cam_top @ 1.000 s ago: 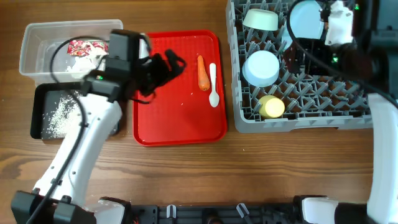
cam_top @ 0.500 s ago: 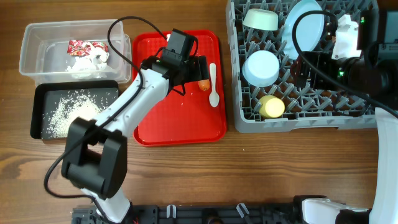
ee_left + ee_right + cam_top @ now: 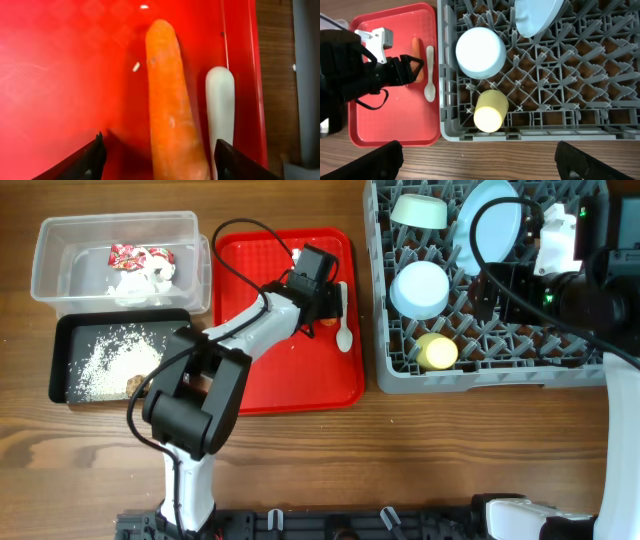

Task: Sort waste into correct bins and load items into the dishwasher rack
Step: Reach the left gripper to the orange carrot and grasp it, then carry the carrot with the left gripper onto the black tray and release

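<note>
The orange carrot [image 3: 167, 100] lies on the red tray [image 3: 290, 380] beside the white spoon [image 3: 343, 315]. My left gripper [image 3: 159, 157] is open and low over the tray, one finger on each side of the carrot's thick end. In the overhead view it [image 3: 322, 302] covers most of the carrot. My right gripper [image 3: 480, 162] is open and empty, high above the grey dishwasher rack [image 3: 480, 375]. The rack holds the pale-blue plate [image 3: 490, 220], mint-green bowl [image 3: 420, 210], light-blue bowl [image 3: 420, 288] and yellow cup [image 3: 436, 351].
The clear tub [image 3: 60, 240] at the far left holds the red-and-white wrapper [image 3: 140, 256] and white tissue [image 3: 140, 280]. The black tub [image 3: 60, 350] in front of it holds rice [image 3: 100, 360] and a brown lump [image 3: 135, 383]. A few rice grains lie on the tray.
My left arm has swung right from the tubs, across the tray, and come down over the carrot. My right arm has barely shifted above the rack.
</note>
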